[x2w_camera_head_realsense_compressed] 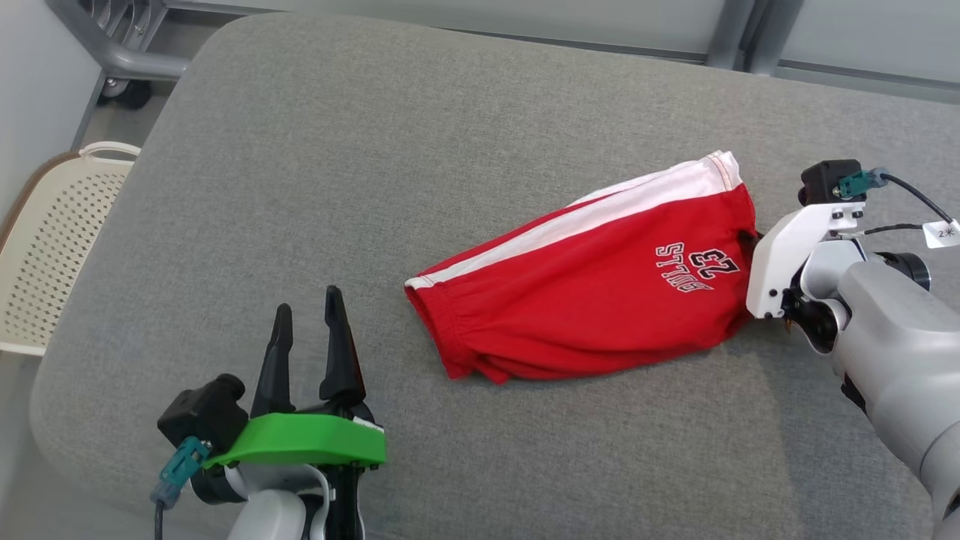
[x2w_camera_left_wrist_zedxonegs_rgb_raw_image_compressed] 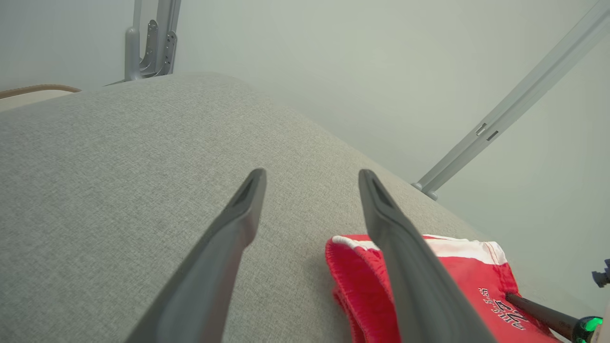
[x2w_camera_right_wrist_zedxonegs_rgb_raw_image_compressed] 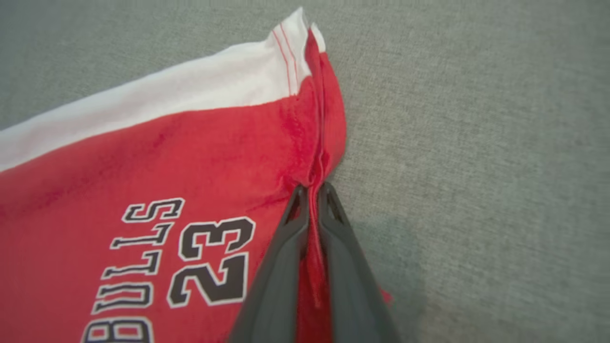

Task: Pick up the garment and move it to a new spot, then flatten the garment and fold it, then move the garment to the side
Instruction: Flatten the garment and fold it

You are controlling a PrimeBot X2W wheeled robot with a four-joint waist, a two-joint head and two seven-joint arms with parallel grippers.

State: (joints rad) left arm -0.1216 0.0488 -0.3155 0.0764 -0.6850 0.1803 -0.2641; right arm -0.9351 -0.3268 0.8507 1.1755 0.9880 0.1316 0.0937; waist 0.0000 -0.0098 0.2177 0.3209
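The garment [x2w_camera_head_realsense_compressed: 592,292] is a pair of red shorts with a white side stripe and "BULLS 23" lettering, lying folded on the grey cushion. My right gripper [x2w_camera_right_wrist_zedxonegs_rgb_raw_image_compressed: 310,186] is shut on the garment's [x2w_camera_right_wrist_zedxonegs_rgb_raw_image_compressed: 157,152] hem edge at its right end, red cloth pinched between the fingers. In the head view the right gripper [x2w_camera_head_realsense_compressed: 748,238] meets that edge, mostly hidden behind its white mount. My left gripper [x2w_camera_head_realsense_compressed: 307,300] stands open near the front left, apart from the waistband end, nothing between its fingers. The left wrist view has the left gripper [x2w_camera_left_wrist_zedxonegs_rgb_raw_image_compressed: 312,177] open over bare cushion, the garment [x2w_camera_left_wrist_zedxonegs_rgb_raw_image_compressed: 367,281] beside its right finger.
The grey cushion [x2w_camera_head_realsense_compressed: 360,172] spreads wide to the left and back of the shorts. A cream perforated basket [x2w_camera_head_realsense_compressed: 56,240] stands off the cushion's left edge. A grey metal frame with a caster [x2w_camera_head_realsense_compressed: 120,67] runs along the back.
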